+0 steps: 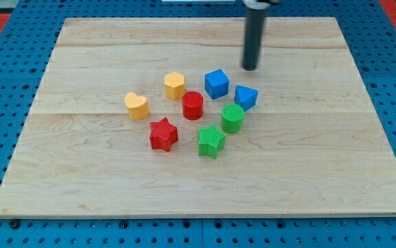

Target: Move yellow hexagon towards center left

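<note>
Hovering far-right of the yellow plastic hexagon (pixel 175 85), my tip (pixel 251 68) has no jaws; sweeping left risks dragging the blue plastic cube (pixel 217 83) along.

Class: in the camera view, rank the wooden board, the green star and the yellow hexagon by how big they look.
1. Wooden board, by far the largest.
2. Green star and yellow hexagon: nearly alike. The star looks slightly bigger, but it sits nearer the view's bottom, so I won't rank them.
</note>
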{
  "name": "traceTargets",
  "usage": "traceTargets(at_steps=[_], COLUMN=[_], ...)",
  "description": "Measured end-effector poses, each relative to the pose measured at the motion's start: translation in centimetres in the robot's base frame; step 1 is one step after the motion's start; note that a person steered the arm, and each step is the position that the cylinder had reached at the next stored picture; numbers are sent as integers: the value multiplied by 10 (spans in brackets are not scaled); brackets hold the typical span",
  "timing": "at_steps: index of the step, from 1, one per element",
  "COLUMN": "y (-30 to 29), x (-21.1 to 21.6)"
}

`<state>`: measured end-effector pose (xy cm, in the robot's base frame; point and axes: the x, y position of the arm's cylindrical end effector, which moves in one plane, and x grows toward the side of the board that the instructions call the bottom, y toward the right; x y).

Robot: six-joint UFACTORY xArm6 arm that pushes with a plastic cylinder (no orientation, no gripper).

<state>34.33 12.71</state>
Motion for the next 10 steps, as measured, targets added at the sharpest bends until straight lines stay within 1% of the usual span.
traceTargets(at_steps=[1,2,3,4,5,6,8,10], y=[50,116,108,41,1,-78,-36,-148], x=[33,96,161,153,106,90,84,52])
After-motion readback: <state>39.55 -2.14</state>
